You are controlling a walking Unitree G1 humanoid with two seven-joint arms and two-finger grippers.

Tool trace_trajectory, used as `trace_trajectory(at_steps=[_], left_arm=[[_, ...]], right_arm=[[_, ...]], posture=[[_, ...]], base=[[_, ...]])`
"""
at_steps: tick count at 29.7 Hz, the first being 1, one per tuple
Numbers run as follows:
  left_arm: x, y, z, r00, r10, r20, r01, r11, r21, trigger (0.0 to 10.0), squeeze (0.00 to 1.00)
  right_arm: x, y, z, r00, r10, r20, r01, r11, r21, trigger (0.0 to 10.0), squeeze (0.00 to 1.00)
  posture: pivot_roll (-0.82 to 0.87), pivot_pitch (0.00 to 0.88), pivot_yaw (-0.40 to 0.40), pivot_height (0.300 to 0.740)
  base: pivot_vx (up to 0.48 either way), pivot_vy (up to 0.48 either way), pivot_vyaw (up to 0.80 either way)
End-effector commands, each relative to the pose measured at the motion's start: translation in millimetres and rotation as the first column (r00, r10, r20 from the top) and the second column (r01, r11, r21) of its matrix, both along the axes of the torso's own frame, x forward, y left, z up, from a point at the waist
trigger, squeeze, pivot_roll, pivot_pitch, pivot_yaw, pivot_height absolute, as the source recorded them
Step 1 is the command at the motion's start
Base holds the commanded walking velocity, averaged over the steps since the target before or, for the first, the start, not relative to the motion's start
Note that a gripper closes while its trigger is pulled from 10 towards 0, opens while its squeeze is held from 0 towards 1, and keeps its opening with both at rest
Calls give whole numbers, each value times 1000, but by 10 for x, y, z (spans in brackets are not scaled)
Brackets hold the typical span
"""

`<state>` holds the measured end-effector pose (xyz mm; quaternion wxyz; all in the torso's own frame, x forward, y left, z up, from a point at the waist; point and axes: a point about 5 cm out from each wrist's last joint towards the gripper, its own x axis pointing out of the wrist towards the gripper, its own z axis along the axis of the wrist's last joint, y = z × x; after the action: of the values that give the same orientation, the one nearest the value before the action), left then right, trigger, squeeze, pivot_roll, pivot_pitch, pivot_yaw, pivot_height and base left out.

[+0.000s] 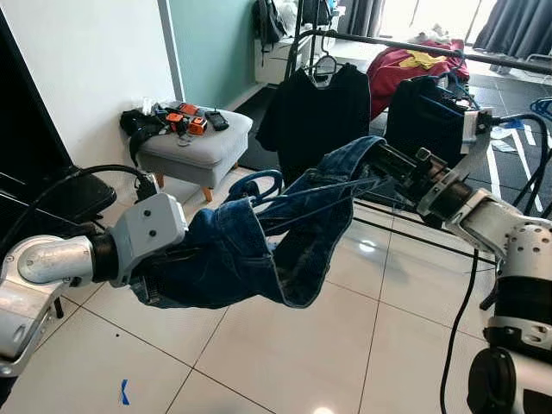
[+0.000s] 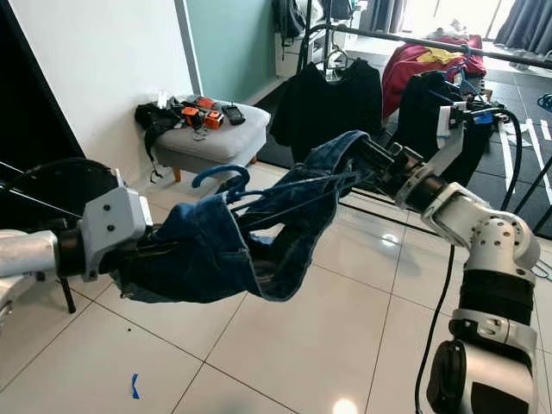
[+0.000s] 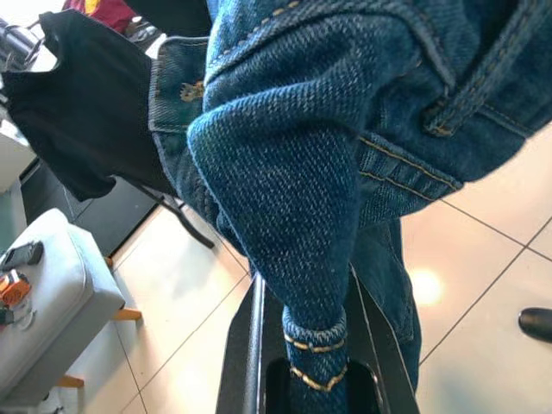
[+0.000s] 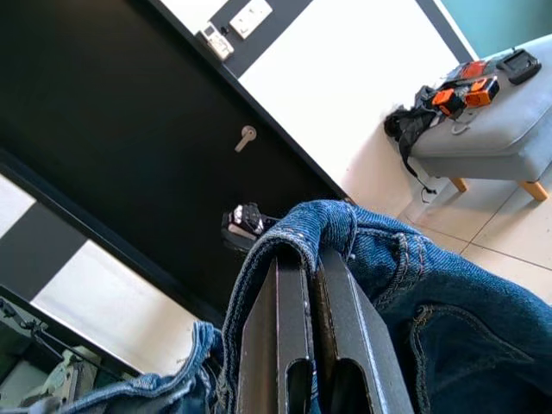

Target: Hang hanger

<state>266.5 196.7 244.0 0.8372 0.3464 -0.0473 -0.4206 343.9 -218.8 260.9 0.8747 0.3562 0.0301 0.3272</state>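
A pair of blue jeans (image 1: 250, 246) hangs on a blue hanger, stretched between my two arms above the tiled floor. The hanger's hook (image 1: 259, 178) sticks up from the waistband, and its thin bar runs toward my right arm. My left gripper (image 3: 315, 332) is buried in the denim at the lower left, with its fingers (image 3: 250, 345) shut on a fold of the jeans. At the upper right, my right gripper (image 4: 310, 263) is shut on the other end, with denim draped over its fingertips. The clothes rack's black rail (image 1: 414, 43) stands beyond the jeans.
Black shirts (image 1: 315, 112) hang on the rack, with a red heap of clothes (image 1: 414, 65) behind. A grey footstool (image 1: 194, 142) carrying small devices stands by the white wall at left. A black door (image 4: 129, 129) is at my left. Pale tiles lie underneath.
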Motion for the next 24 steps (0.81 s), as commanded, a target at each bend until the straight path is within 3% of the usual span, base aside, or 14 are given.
trace_trajectory(at_steps=[1, 3, 11, 24], left_arm=[[-17, 56, 62, 1000, 22, 11, -22, 999, -39, 10000, 0], [-36, 84, 148, 999, 21, 28, -19, 997, -72, 10000, 0], [-54, 198, 219, 997, 50, 51, -48, 998, -51, 10000, 0], [-130, 84, -26, 1000, 10, -16, -10, 999, 40, 10000, 0]], right_arm=[[-31, -42, 62, 999, -8, 32, 9, 1000, -15, 0, 0], [-33, -61, 37, 1000, -15, 25, 15, 1000, -22, 0, 0], [-31, -90, -8, 1000, -26, 10, 27, 999, -33, 0, 0], [-17, -90, 112, 998, -38, 44, 39, 999, -23, 0, 0]], posture=[[-65, 53, -19, 740], [-63, 54, -21, 740], [-58, 54, -20, 740], [-63, 55, -23, 740]], base=[[0, 0, 0], [0, 0, 0], [0, 0, 0], [0, 0, 0]])
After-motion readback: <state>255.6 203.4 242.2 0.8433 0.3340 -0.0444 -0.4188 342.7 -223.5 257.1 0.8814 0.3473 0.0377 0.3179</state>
